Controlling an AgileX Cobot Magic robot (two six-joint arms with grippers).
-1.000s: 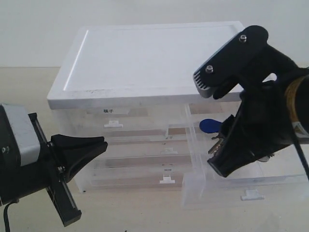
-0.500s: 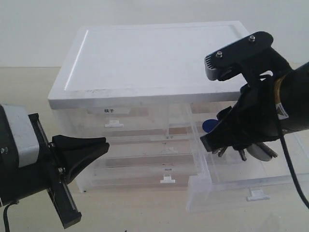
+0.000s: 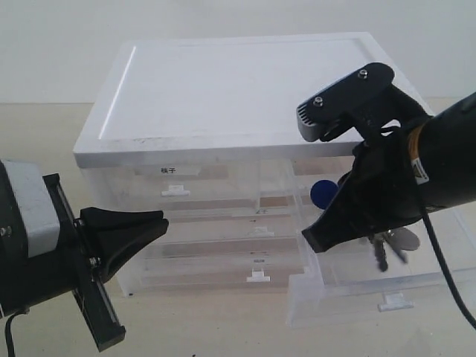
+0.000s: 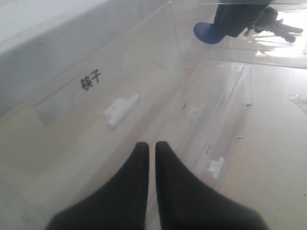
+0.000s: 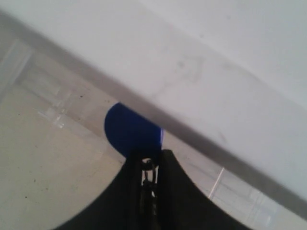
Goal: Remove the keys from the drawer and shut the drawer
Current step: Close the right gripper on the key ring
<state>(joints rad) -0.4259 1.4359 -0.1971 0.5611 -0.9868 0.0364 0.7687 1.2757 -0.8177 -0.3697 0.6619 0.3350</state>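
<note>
The keys (image 3: 382, 251) hang as a small dark bunch under my right gripper (image 3: 336, 199), above the open drawer (image 3: 349, 299). A round blue tag (image 3: 321, 193) on the same ring sticks out past the fingertips. In the right wrist view the gripper (image 5: 149, 158) is shut on the key ring (image 5: 147, 166), with the blue tag (image 5: 132, 132) just beyond it. The drawer stands pulled out at the cabinet's lower right, its white tab handle (image 3: 394, 303) toward the front. My left gripper (image 3: 161, 222) hovers shut and empty in front of the cabinet's left side.
The white-topped translucent cabinet (image 3: 223, 89) holds several other drawers, all pushed in. One carries bold black characters (image 4: 91, 79) above a tab handle (image 4: 120, 109). The left gripper (image 4: 151, 146) points at these drawer fronts. Beige tabletop (image 3: 208, 320) lies in front.
My right gripper has come down, closed on the keys and shifted slightly left; the bunch now dangles above the drawer. The left arm has not moved.
</note>
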